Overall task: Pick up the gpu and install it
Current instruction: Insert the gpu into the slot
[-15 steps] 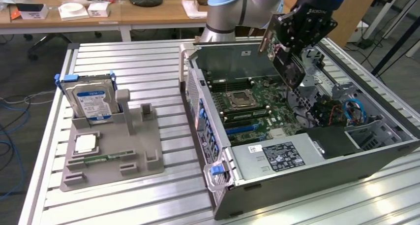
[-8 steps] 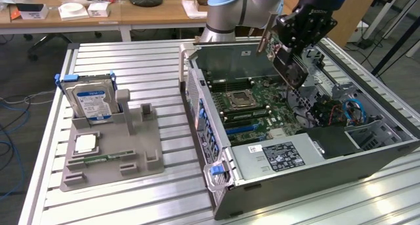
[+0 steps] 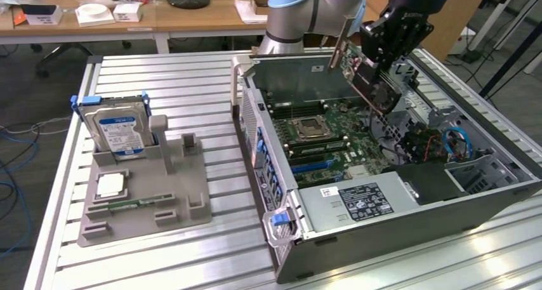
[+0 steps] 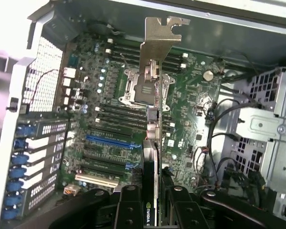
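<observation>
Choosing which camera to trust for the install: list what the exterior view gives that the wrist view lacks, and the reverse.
Exterior view: the hard drive standing in the grey holder on the table, and the robot arm. Wrist view: the coin battery on the motherboard, and the gpu edge-on. Both: the gripper shut on the gpu, held above the motherboard in the open case.

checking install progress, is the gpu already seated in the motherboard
No, the gpu hangs tilted in the gripper above the motherboard, clear of the slots.
</observation>
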Tool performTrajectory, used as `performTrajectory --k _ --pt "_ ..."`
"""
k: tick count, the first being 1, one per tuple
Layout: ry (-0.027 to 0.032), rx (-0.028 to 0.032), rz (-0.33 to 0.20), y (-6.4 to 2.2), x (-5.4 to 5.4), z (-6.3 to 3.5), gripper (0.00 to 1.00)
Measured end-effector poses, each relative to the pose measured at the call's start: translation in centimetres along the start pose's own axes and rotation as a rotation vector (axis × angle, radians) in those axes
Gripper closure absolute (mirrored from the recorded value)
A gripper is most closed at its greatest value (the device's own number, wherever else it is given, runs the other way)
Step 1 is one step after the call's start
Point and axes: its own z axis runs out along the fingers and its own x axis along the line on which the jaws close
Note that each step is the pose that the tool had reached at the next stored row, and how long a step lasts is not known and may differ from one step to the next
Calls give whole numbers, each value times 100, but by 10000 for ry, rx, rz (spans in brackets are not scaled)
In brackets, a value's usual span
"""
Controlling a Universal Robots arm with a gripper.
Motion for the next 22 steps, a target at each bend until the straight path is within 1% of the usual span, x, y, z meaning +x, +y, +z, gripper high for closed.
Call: performTrajectory --k 22 --pt "140 95 -2656 -8 -43 -1 74"
